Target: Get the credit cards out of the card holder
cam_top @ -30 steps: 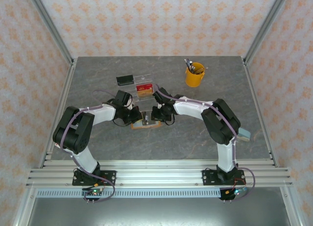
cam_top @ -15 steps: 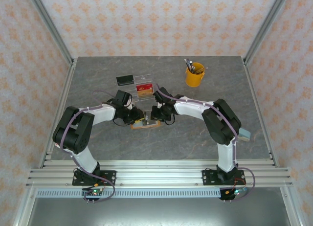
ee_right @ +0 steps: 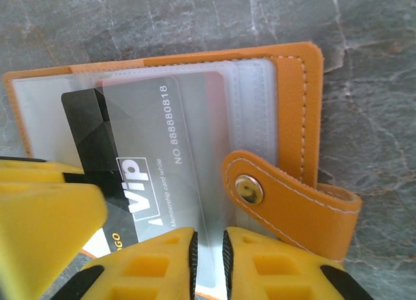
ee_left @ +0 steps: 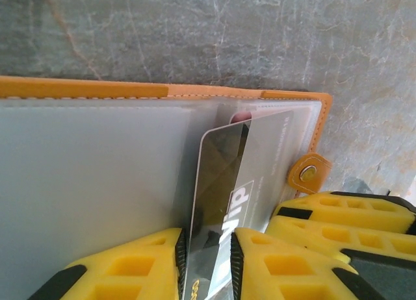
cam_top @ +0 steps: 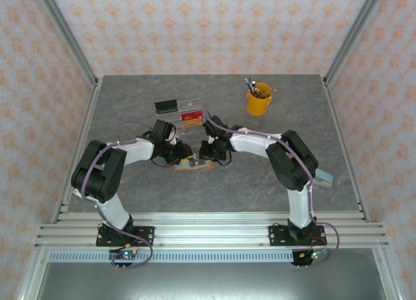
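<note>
Left arm [cam_top: 105,175] and right arm [cam_top: 294,161] had white links, black joints, purple cables; fingers [ee_left: 123,271] were yellow, pocketed.

Yellow cup [cam_top: 259,102] of pens, perhaps; black box [cam_top: 167,106] near clear tray [cam_top: 192,119].

A credit card [ee_right: 156,150] pokes from the card holder [ee_right: 294,99], on the table [ee_right: 364,73].

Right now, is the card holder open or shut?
Open. The card holder lies spread flat, its snap strap undone and clear sleeves exposed; the left gripper is closing on a black card.
</note>
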Controlling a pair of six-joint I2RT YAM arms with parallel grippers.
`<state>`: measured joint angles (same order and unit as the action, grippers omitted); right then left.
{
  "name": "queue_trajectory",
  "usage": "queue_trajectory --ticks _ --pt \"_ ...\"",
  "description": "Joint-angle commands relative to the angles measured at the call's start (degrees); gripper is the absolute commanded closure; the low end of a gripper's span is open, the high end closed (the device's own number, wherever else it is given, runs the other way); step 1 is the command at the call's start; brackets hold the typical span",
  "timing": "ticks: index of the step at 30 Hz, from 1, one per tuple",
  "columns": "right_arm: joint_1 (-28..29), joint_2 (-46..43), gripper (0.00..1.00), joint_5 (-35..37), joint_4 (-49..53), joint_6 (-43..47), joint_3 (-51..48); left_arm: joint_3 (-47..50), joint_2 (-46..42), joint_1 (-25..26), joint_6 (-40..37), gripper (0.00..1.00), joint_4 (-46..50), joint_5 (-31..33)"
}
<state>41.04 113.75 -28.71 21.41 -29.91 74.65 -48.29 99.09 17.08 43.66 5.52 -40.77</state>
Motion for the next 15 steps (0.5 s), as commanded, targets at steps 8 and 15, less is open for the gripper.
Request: queue_trajectory --ticks 8,15 --pt "-0.16 2.96 0.79 0.37 1.88 0.68 0.56 0.79 1.63 -1.08 0.30 0.78 -0.97 -1.06" --pt "-0.17 2.45 0.79 3.20 3.61 0.56 0.41 0.50 -0.39 -2.78 -3.22 1.00 3.43 0.22"
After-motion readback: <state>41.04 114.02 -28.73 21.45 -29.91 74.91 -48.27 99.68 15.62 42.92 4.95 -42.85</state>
